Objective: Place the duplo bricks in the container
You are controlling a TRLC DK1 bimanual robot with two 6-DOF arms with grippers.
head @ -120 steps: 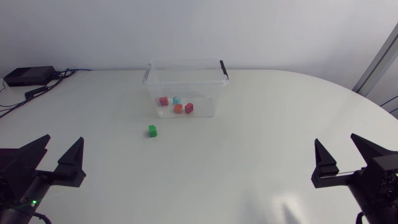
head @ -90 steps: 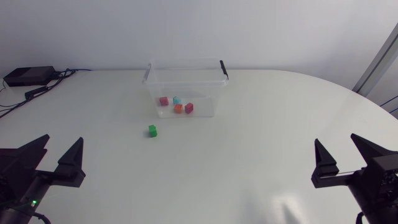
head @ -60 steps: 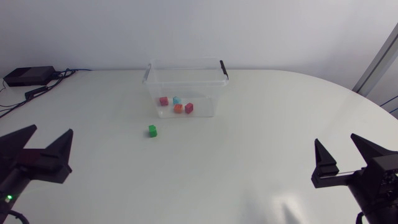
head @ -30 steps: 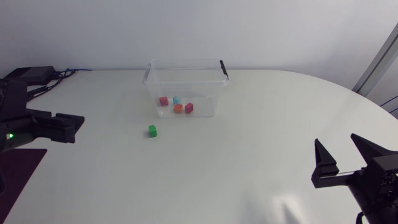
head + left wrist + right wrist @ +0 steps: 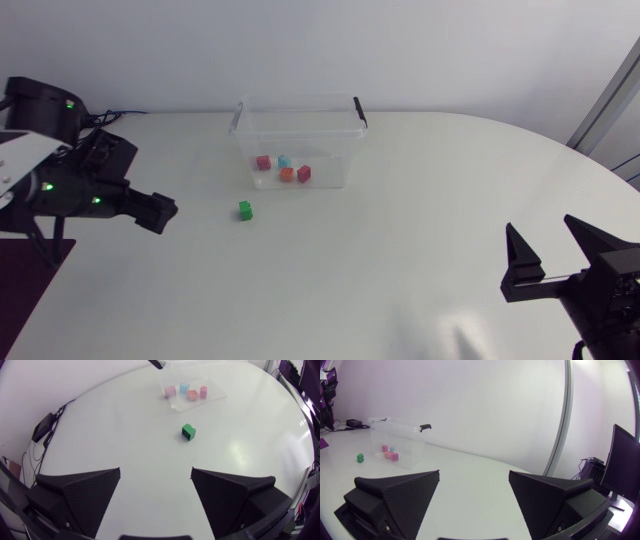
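While it sits outside the clear plastic tub [image 5: 325,150], green duplo brick [image 5: 245,210]: small plastic cube
left gripper [image 5: 155,470]: fingers spread, brick well ahead
right gripper [image 5: 474,473]: fingers spread

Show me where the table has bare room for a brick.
Bare: the table, wide between the green brick and the right gripper. Crowded: the container floor, with four bricks; the left gripper hangs near the green brick.

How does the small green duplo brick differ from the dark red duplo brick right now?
Place: the small green duplo brick sits on the white table, outside the clear plastic container; the dark red duplo brick lies inside it. Company: the green one stands alone, the red one among other bricks. Colour: green against dark red. Both are small blocky bricks of similar size, and neither is held.
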